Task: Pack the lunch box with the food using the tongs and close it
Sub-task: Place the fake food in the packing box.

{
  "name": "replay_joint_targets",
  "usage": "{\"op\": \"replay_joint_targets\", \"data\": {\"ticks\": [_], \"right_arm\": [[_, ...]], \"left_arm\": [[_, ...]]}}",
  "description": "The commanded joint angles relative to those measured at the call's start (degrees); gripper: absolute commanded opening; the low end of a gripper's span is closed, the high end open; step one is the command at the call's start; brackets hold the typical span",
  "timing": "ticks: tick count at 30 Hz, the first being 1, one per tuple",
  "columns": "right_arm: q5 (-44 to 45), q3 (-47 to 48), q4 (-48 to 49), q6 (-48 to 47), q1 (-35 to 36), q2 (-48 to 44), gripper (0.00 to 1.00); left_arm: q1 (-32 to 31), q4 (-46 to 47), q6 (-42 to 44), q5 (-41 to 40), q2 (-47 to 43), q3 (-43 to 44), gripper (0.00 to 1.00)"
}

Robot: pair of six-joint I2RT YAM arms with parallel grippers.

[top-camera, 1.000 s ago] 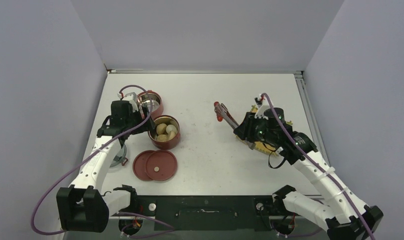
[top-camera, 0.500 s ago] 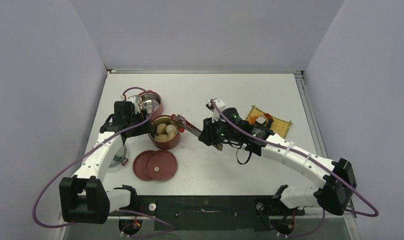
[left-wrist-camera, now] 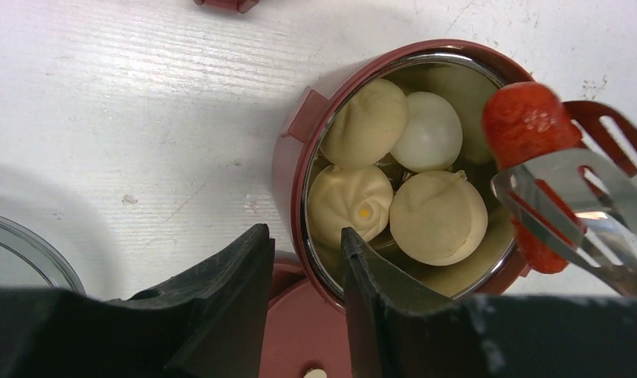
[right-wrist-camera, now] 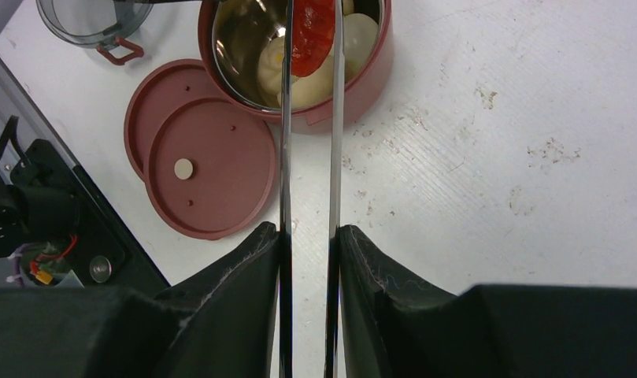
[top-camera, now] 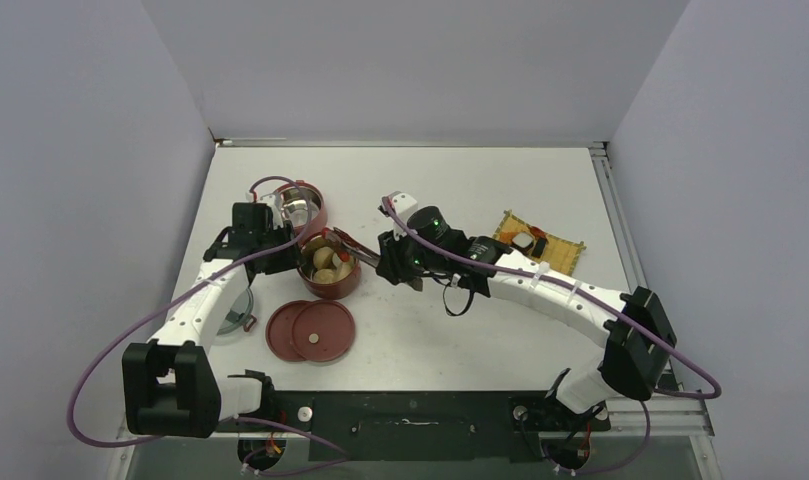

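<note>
The lunch box's near bowl holds several pale cream balls. My left gripper straddles its left rim, one finger outside and one inside, with a narrow gap still showing, so it is open. My right gripper is shut on the silver tongs. The tongs' tips pinch a red sausage piece just over the bowl's right side. The second bowl stands behind. Two flat dark-red lids lie in front.
The yellow woven mat with a few bits of food lies at the right. A clear container sits left of the lids, under my left arm. The table's near edge and the dark base rail run below the lids.
My right arm has swung left from the mat, carrying the sausage piece in the tongs to the near bowl. My left gripper has narrowed around the bowl's rim.
</note>
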Motion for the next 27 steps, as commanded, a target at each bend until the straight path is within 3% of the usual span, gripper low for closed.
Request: {"op": "replay_joint_targets", "data": {"ticks": [1, 13, 27], "right_arm": [[3.08, 4.25, 1.76, -3.06, 1.8, 0.81, 0.05], [9.67, 7.41, -1.28, -5.62, 4.96, 5.56, 0.05], [17.15, 10.72, -5.84, -7.35, 7.58, 8.16, 0.05]], "left_arm": [[-0.3, 0.52, 0.51, 1.06, 0.51, 2.66, 0.34], [-1.09, 0.48, 0.6, 1.35, 1.98, 2.93, 0.27], [-1.94, 0.02, 0.86, 0.63, 2.89, 3.37, 0.09]]}}
